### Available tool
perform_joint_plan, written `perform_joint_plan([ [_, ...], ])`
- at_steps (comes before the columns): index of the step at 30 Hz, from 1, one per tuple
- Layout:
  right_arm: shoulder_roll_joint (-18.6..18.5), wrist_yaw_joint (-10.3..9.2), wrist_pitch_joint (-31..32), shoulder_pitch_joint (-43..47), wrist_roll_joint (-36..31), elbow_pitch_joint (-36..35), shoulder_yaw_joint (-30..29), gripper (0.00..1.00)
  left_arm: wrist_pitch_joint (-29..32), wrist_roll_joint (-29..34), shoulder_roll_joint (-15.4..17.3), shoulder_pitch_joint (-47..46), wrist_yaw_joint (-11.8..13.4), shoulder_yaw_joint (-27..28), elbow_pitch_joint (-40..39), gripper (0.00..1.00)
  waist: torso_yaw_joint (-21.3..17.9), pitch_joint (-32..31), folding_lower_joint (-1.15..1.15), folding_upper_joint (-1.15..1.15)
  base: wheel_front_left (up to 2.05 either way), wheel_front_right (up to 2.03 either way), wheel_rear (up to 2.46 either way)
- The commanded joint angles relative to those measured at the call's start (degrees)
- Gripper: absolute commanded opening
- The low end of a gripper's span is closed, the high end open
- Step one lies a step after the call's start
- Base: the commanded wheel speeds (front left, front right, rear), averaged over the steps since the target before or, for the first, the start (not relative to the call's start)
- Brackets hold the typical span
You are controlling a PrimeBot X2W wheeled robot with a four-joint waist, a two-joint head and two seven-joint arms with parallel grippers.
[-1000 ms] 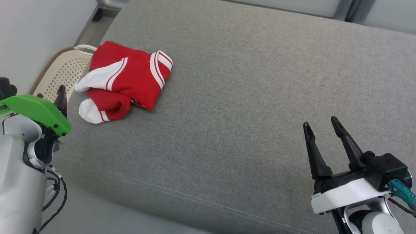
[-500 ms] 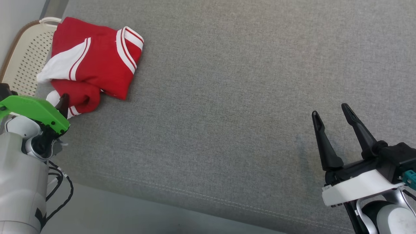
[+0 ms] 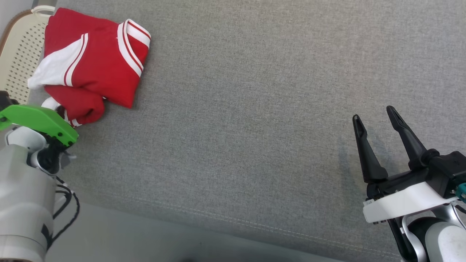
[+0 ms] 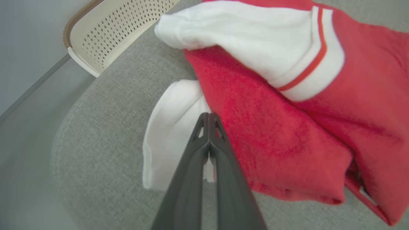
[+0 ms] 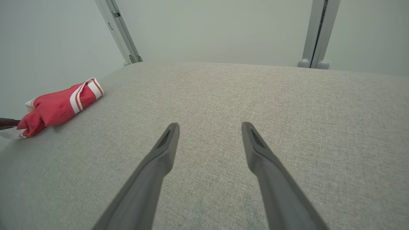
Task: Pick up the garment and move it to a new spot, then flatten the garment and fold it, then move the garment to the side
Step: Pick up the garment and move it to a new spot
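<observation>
The garment (image 3: pixel 91 62) is a red top with white striped trim, lying loosely folded at the far left of the grey cushion (image 3: pixel 255 109). My left gripper (image 3: pixel 61 110), under its green cover, is at the garment's near corner. In the left wrist view its fingers (image 4: pixel 209 116) are pressed together, with the tips at the line where the red sleeve (image 4: pixel 287 127) meets a white cuff (image 4: pixel 169 127). My right gripper (image 3: pixel 372 113) hovers open over bare cushion at the lower right, far from the garment. The right wrist view shows its spread fingers (image 5: pixel 210 125) and the garment (image 5: pixel 57 107) at the far left.
A cream perforated basket (image 3: pixel 18 58) sits off the cushion's left end, right behind the garment, and shows again in the left wrist view (image 4: pixel 121 28). The cushion's stitched front edge (image 3: pixel 218 218) runs along the bottom. A pale wall and metal posts (image 5: pixel 314 35) stand behind the cushion.
The head camera has tilted, so the whole picture has slid up and to the left. My left gripper has reached the garment's cuff and closed from open. The right gripper stays open.
</observation>
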Motion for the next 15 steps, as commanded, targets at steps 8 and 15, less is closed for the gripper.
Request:
perform_joint_plan([
  [8,1.38,-0.06,-2.36,-0.32,1.12,2.45,0.23,1.0,-10.78,4.7,4.18,-4.68,0.29,-2.39,-0.63,0.0,-0.56,-4.86,-0.01,0.0,0.0,0.0,0.0],
  [15,2.5,-0.06,-4.05,0.16,1.66,4.55,0.71,1.0,-16.78,7.1,6.25,-5.46,2.07,-3.58,-2.28,0.0,-1.61,-8.7,-0.01,0.0,0.0,0.0,0.0],
])
